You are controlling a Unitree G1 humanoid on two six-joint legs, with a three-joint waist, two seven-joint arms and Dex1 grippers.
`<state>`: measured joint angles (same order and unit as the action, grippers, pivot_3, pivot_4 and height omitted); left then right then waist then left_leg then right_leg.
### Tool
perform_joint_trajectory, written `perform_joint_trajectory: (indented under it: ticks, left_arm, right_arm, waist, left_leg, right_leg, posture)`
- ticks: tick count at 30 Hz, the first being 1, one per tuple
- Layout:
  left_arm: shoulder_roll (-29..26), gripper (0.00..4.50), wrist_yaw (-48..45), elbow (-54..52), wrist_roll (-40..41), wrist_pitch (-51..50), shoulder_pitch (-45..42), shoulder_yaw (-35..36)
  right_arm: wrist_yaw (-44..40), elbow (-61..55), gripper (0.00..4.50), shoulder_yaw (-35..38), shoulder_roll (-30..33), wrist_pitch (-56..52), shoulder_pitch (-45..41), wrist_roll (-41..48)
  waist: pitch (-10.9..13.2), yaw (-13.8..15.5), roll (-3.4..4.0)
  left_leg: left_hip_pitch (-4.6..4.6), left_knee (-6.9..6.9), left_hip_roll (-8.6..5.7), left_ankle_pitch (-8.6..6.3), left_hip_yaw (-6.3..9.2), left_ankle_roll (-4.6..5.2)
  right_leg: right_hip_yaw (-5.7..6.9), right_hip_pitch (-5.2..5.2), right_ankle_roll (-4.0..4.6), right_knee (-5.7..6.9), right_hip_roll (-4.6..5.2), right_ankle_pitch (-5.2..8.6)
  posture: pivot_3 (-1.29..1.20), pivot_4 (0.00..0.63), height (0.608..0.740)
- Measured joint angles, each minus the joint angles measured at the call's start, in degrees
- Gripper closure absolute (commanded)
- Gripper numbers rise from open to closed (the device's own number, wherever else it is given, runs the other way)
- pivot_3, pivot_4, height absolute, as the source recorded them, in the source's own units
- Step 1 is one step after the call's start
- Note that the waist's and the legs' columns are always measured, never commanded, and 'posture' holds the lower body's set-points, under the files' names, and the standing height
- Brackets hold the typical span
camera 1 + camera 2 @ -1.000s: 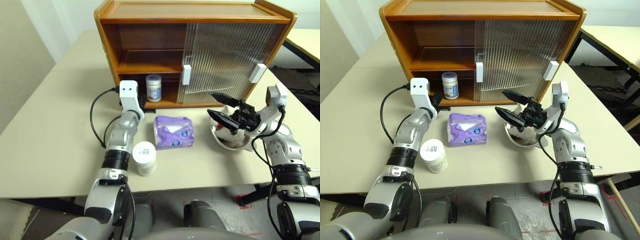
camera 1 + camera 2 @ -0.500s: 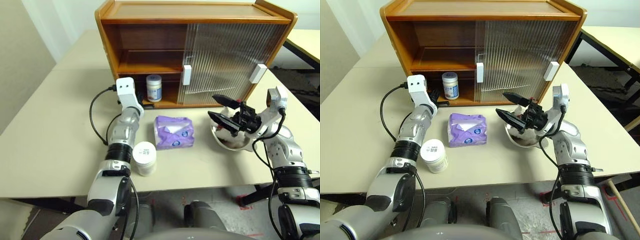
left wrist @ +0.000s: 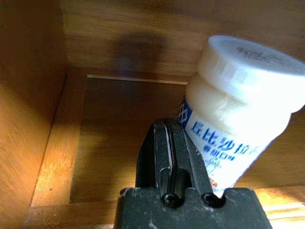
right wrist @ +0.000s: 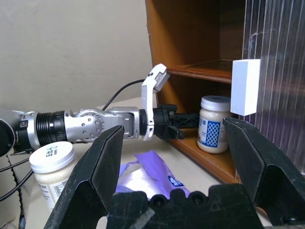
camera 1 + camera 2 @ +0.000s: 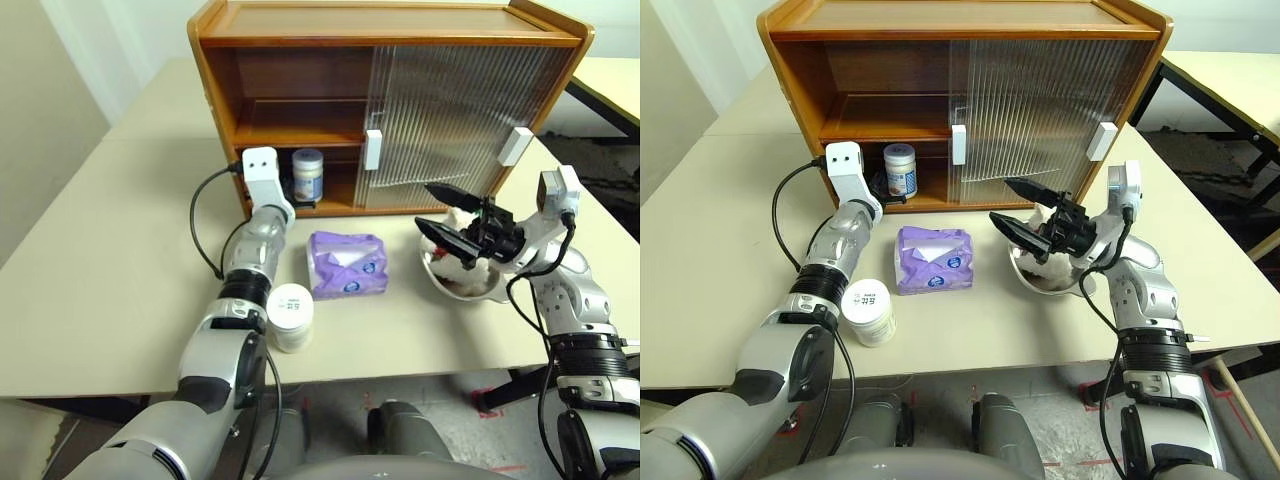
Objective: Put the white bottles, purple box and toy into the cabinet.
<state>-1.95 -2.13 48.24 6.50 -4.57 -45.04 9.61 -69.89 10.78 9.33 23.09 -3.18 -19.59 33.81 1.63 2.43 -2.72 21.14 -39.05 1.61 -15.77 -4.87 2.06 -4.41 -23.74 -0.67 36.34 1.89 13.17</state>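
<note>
Left gripper (image 3: 166, 131) clenched shut, holding nothing, poked into the open left side of the cabinet (image 5: 390, 25), low on the bottom shelf and right against the side of one bottle (image 5: 307, 175). Right gripper (image 5: 424, 205) spread wide and empty, hanging just over the toy (image 5: 462, 280) in its bowl (image 5: 470, 294). Looks like a small push, to slide that bottle to the right along the shelf. Best done slowly. Push low on the bottle, not up by the lid, or risk tipping it over. Push sideways to the right, then pull straight out, without bumping the bottle or the side wall. Leave space on the shelf for the rest. Other bottle (image 5: 289, 315) upright near the front edge of the worktop (image 5: 100, 270), close by the left arm, so mind the elbow. Purple box (image 5: 347, 263) lying flat between that bottle and the bowl, just in front of the cabinet. Both see-through doors (image 5: 450, 110) slid over to the right half, so only the left half open for loading. Worktop pale, flat and smooth, so easy sliding and easy skidding too. Plain light wall on the left, another pale table at the far right, grey floor below.
</note>
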Motion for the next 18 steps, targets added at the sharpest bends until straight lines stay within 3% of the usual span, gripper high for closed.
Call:
perform_joint_trajectory:
  ticks: [18]
  left_arm:
    - [0.5, 4.46, -1.6, 4.9, 0.0, 2.1, -2.9, -0.1]
  right_arm:
    - [1.1, -1.8, 0.0, 0.0, 0.6, -1.6, 0.2, 0.0]
  waist:
    - [0.0, 0.0, 0.0]
  left_leg:
    - [0.02, 0.0, -0.07, 0.0, 0.01, 0.01]
  right_leg:
    - [0.03, 0.0, 0.0, -0.02, 0.0, 0.0]
  posture:
    - [0.05, 0.0, 0.74]
